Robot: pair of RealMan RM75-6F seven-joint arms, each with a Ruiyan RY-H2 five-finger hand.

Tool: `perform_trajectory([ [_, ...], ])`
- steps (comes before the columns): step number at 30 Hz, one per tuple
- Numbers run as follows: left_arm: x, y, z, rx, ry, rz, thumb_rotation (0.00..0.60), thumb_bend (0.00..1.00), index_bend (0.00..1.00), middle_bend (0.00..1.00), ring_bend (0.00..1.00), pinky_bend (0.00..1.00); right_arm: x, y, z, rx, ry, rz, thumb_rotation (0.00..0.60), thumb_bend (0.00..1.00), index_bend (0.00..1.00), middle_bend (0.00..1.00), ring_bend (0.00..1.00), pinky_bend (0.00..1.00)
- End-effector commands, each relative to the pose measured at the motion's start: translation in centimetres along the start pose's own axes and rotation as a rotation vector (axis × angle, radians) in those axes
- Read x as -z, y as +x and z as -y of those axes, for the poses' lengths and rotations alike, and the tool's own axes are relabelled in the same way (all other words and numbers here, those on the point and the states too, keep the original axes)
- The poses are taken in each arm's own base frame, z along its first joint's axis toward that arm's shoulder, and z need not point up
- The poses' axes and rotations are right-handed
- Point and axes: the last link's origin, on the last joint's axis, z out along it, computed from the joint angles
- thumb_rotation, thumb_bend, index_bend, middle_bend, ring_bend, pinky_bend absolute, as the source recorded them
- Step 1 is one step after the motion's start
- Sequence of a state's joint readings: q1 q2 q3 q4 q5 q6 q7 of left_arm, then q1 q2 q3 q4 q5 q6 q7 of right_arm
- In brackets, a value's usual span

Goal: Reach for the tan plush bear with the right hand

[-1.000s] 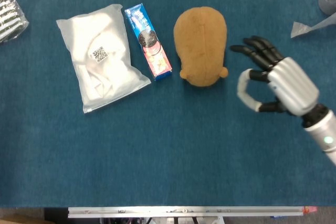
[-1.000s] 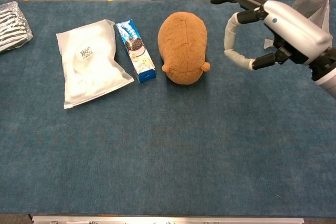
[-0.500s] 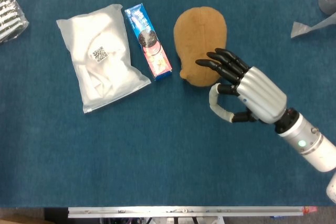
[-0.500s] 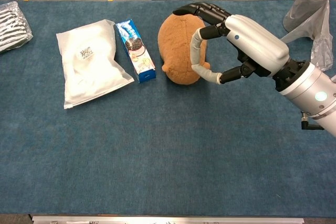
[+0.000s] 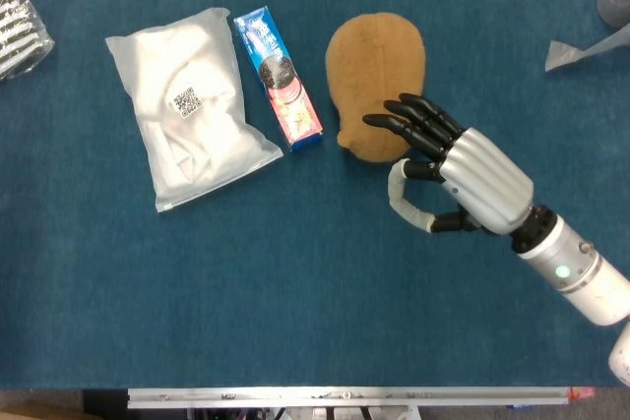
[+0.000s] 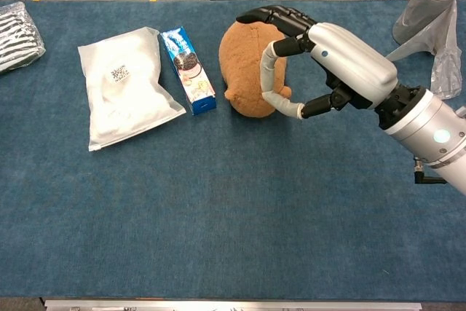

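Note:
The tan plush bear (image 5: 372, 74) lies face down on the blue table, also seen in the chest view as the plush bear (image 6: 245, 63). My right hand (image 5: 453, 172) hovers over the bear's near right side, thumb and index fingertips meeting in a ring and the other fingers close together, holding nothing. In the chest view the same right hand (image 6: 320, 52) arches above the bear with its dark fingertips (image 6: 266, 14) over the bear's back and the thumb beside its ear. Whether the fingers touch the plush cannot be told. My left hand shows in neither view.
A blue cookie box (image 5: 278, 77) lies just left of the bear, and a white plastic bag (image 5: 187, 103) lies further left. Grey plastic wrap (image 5: 589, 48) and a roll (image 6: 426, 6) sit at the far right. A striped packet (image 5: 18, 22) is at the far left edge.
My right hand swept left from beside the bear to over its near right side, then edged slightly further left in the last half second. The bear has not moved.

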State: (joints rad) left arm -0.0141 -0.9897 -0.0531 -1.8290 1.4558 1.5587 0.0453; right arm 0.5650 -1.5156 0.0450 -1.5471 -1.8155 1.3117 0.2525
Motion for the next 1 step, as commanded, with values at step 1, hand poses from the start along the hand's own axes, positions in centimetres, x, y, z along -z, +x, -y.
perform_trajectory([
  [1,-0.04,-0.02,0.00,-0.001,-0.001,0.001,0.600,0.20,0.32,0.27,0.20,0.05,-0.01,0.03,0.03,0.001,0.000,-0.003,0.600,0.36,0.66,0.12,0.00,0.00],
])
